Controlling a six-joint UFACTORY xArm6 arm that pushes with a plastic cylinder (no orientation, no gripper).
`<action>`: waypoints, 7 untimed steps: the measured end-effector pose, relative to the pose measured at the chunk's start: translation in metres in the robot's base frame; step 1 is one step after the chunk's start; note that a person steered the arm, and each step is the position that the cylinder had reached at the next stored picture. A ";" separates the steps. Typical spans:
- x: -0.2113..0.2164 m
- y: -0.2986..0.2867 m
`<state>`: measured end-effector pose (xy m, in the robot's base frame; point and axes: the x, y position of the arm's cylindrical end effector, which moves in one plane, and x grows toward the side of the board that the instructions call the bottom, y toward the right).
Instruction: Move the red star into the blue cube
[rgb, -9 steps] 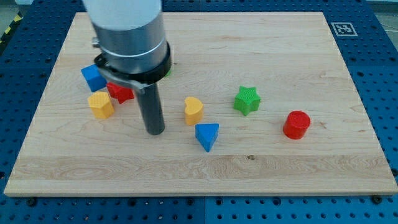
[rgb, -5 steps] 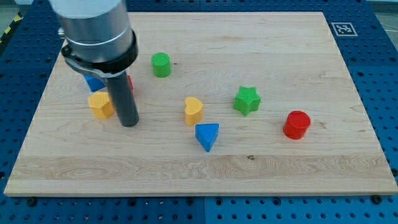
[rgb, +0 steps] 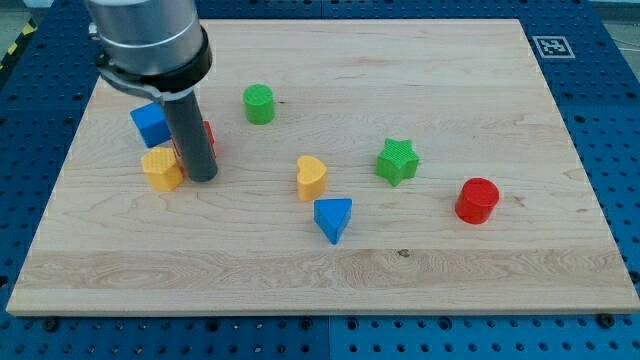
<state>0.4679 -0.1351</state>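
Note:
The red star (rgb: 208, 137) lies at the view's left, mostly hidden behind my rod; only a red sliver shows. The blue cube (rgb: 150, 124) sits just to its left, close to it. My tip (rgb: 202, 176) rests on the board just below the red star and right of the yellow block (rgb: 162, 168). Whether the tip touches the star cannot be told.
A green cylinder (rgb: 259, 103) stands above and right of the tip. A yellow heart-like block (rgb: 311, 177), a blue triangular block (rgb: 333, 218), a green star (rgb: 397, 161) and a red cylinder (rgb: 477, 200) lie to the right on the wooden board (rgb: 420, 290).
My rod moved left from the board's middle to beside the yellow block, then slightly up towards the red star. The blocks look unmoved.

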 end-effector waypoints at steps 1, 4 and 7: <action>-0.020 0.010; -0.060 0.004; -0.060 -0.094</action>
